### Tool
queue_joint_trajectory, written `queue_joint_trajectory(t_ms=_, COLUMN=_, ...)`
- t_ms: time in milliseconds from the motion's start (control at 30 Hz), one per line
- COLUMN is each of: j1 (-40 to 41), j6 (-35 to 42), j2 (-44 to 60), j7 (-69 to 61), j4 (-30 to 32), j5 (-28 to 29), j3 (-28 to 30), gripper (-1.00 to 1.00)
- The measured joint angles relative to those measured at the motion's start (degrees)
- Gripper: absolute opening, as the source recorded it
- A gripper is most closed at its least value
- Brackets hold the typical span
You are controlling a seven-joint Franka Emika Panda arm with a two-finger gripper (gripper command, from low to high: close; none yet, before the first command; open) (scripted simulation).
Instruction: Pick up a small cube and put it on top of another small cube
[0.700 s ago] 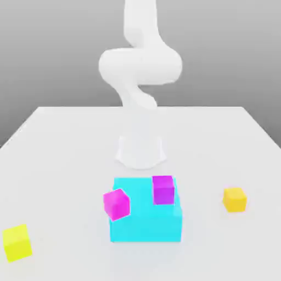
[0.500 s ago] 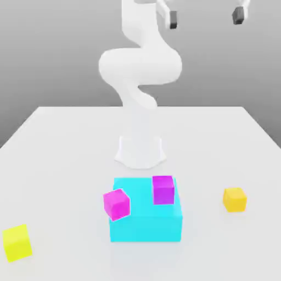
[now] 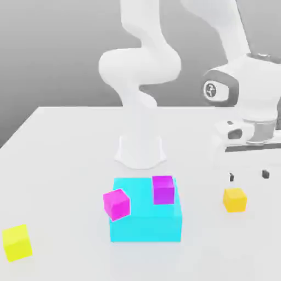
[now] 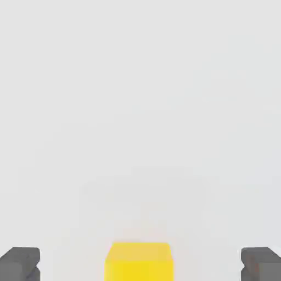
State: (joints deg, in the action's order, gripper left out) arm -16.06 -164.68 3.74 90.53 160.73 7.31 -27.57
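Exterior view, L to R: lemon-yellow cube (image 3: 16,242), magenta cubes on cyan block (image 3: 146,222), then the small cube (image 3: 234,199) on the table near the right edge. Our gripper (image 3: 248,175) hangs just above it, fingers wide apart, holding nothing. We judge: descend straight, keep cube centred btw. fingers, then close. Hand view cuts off the cube's lower part (image 4: 139,262).

- The arm (image 3: 140,66) rises from its base, bends over and reaches down at the exterior view's right.
- The tool (image 3: 248,175) points straight down, low over the surface.
- Its two dark fingertips (image 3: 265,174) stand wide apart, holding nothing.
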Motion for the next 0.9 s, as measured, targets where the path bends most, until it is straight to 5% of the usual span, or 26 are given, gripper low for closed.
queue_joint_trajectory(t_ms=200, j1=-13.94, j6=-9.02, j2=12.61, j7=13.76, j4=-2.62, j5=17.47, j3=17.56, gripper=0.0)
queue_joint_trajectory(t_ms=233, j1=-15.72, j6=-9.92, j2=13.67, j7=14.27, j4=-2.86, j5=18.07, j3=19.47, gripper=-1.0)
queue_joint_trajectory(t_ms=433, j1=-16.54, j6=-10.51, j2=14.21, j7=14.72, j4=-2.99, j5=18.62, j3=20.39, gripper=-1.0)
queue_joint_trajectory(t_ms=533, j1=-12.14, j6=-7.57, j2=10.4, j7=11.21, j4=-1.95, j5=14.1, j3=14.97, gripper=-1.0)
queue_joint_trajectory(t_ms=667, j1=-8.37, j6=-1.79, j2=2.14, j7=1.35, j4=0.16, j5=0.88, j3=8.04, gripper=-1.0)
queue_joint_trajectory(t_ms=900, j1=3.24, j6=6.95, j2=2.25, j7=-14.09, j4=-7.5, j5=-5.82, j3=14.01, gripper=-1.0)
